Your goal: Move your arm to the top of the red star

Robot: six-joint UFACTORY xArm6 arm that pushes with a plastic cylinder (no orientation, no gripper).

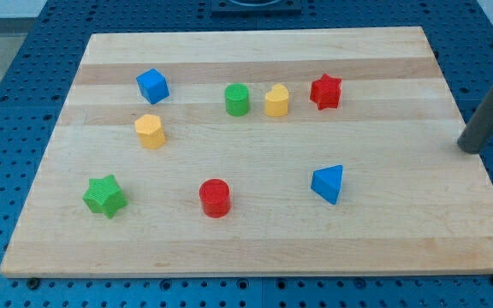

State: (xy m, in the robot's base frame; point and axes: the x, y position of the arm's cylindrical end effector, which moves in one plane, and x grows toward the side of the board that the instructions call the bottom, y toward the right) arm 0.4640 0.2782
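Eight blocks are sitting on one wooden board (264, 257).
Sorting by colour, they are showing as two red, a star (325, 91) and a cylinder (215, 198); two green, a cylinder (237, 99) and a star (104, 196); two blue, a cube (152, 85) and a wedge (328, 183); and two yellow (276, 100) (150, 131).

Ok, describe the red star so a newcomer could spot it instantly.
Start at the wooden board and look along the row of blocks near the view's top. The red star ends that row on the view's right, beside a yellow block. The other red block is a cylinder, nearer the view's bottom.
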